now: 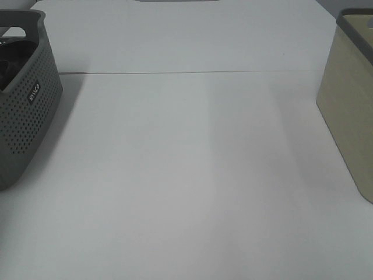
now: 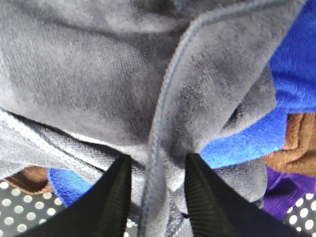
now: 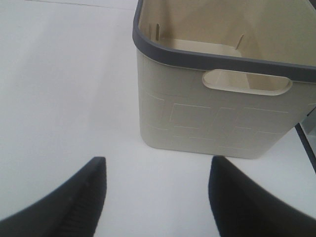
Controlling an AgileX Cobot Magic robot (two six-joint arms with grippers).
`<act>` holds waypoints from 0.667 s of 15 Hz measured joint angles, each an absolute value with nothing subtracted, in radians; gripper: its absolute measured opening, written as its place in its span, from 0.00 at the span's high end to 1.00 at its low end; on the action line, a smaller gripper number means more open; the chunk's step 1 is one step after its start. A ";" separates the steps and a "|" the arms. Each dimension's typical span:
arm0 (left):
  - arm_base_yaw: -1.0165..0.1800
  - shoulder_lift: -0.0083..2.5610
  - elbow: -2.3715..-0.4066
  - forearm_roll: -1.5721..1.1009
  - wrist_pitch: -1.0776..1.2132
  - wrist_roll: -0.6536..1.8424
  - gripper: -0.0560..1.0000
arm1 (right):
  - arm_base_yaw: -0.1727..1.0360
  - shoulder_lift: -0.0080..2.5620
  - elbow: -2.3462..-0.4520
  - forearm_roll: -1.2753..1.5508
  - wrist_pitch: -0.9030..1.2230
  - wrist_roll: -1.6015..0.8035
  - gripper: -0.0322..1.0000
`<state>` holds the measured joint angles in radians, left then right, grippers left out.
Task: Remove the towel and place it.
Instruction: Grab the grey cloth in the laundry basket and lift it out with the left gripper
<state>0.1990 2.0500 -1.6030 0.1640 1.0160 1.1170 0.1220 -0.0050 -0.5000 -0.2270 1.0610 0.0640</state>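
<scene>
Left wrist: left gripper [image 2: 159, 158] closing around a fold of charcoal towel [image 2: 94, 74].
Right wrist: right gripper [image 3: 158, 163] spread, empty, near cream basket [image 3: 197, 123].

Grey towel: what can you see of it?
The towel is dark grey, fluffy terry with a stitched hem, crumpled in folds. It lies on top of a blue cloth and a brown cloth inside the dotted basket. The left tool is closing its black fingers around one hemmed fold.
</scene>
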 joint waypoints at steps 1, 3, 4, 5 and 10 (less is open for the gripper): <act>0.199 2.050 -1.603 0.164 1.017 1.107 0.63 | 0.122 -0.005 -0.500 -0.227 1.061 0.064 0.38; 0.199 2.050 -1.603 0.164 1.039 1.104 0.71 | 0.122 -0.005 -0.500 -0.227 1.061 0.064 0.38; 0.199 2.050 -1.603 0.164 1.049 1.102 0.81 | 0.122 -0.005 -0.500 -0.227 1.061 0.064 0.38; 0.199 2.045 -1.604 0.164 1.060 1.102 0.91 | 0.122 -0.005 -0.500 -0.227 1.061 0.064 0.38; 0.199 1.987 -1.627 0.157 1.075 1.007 0.95 | 0.122 -0.005 -0.500 -0.227 1.061 0.064 0.38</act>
<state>0.1990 1.9870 -1.6270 0.1570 1.0750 1.0070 0.1220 -0.0050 -0.5000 -0.2270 1.0610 0.0640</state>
